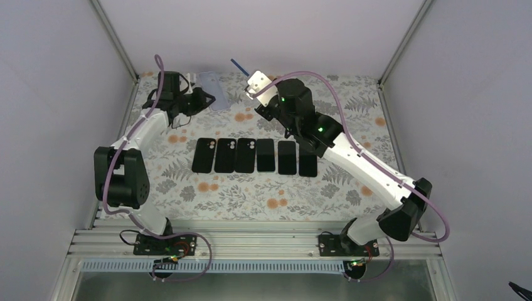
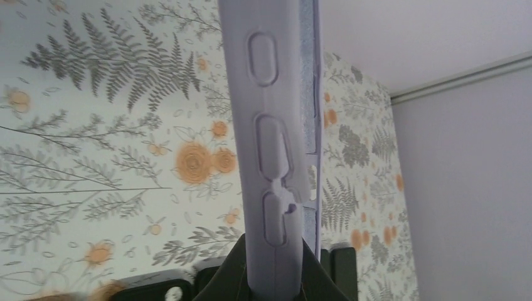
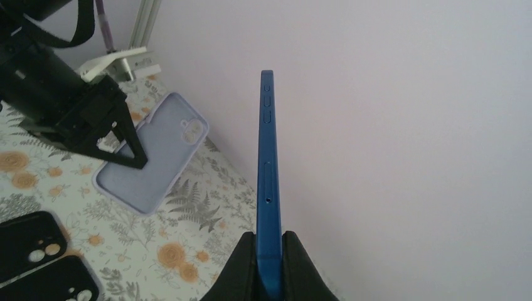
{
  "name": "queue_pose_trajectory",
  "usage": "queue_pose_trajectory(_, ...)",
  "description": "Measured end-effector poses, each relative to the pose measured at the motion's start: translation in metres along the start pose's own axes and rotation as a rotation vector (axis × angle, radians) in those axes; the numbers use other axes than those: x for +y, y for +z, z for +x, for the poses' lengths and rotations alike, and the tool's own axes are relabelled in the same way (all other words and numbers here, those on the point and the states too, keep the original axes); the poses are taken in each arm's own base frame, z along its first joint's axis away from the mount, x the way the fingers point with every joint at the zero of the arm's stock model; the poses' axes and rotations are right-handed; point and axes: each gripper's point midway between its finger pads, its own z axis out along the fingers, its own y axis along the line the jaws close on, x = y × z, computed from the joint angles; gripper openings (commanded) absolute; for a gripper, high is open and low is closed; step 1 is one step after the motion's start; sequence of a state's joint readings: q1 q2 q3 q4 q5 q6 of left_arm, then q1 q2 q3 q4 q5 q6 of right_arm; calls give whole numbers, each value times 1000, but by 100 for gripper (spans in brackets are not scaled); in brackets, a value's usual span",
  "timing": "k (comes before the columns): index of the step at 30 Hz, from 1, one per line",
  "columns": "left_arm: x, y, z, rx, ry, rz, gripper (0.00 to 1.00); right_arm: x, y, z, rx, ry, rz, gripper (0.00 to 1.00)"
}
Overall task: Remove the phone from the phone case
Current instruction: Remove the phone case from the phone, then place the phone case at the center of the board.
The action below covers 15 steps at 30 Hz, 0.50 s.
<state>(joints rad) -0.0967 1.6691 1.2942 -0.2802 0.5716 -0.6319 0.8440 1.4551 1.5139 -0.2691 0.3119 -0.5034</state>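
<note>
Over at the far left of the desk (image 1: 188, 188), the left fingers (image 2: 229, 281) are clamped on one long side of the lavender phone case (image 2: 271, 144), whose long axis runs across them toward the back wall. From the right wrist's side it hangs low over the floral cloth, tilted, and looks empty, its camera cut-out showing. Nearer the arms, mid-desk, a row of dark phones or cases (image 1: 254, 155) lies side by side; I cannot tell which they are. To the right of the case, and well apart from it, the right fingers (image 3: 241, 273) are closed on the bottom end of the blue phone (image 3: 268, 163), held edge-on with its long axis pointing straight out from them, up toward the rear wall. So the phone is out, I judge, and the separating is done. What remains likely turns on that gap: the phone sits right of the case, each in its own arm's hold, so each can go down on its own side without crossing.
</note>
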Motion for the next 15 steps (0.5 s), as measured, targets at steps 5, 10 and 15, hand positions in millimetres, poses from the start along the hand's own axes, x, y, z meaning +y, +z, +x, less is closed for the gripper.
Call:
queue_pose_trajectory(5,23,-14,-11,-7,48,-46,2,9,1,10,32,6,-36,4)
queue_pose_trajectory(10,48,-43,-26,-25,127,-72,2,14,2,14,39,35,-81,4)
queue_pose_trajectory(15,62,-79,-36,-39,251,-52,2,19,3,19,42,72,-124,4)
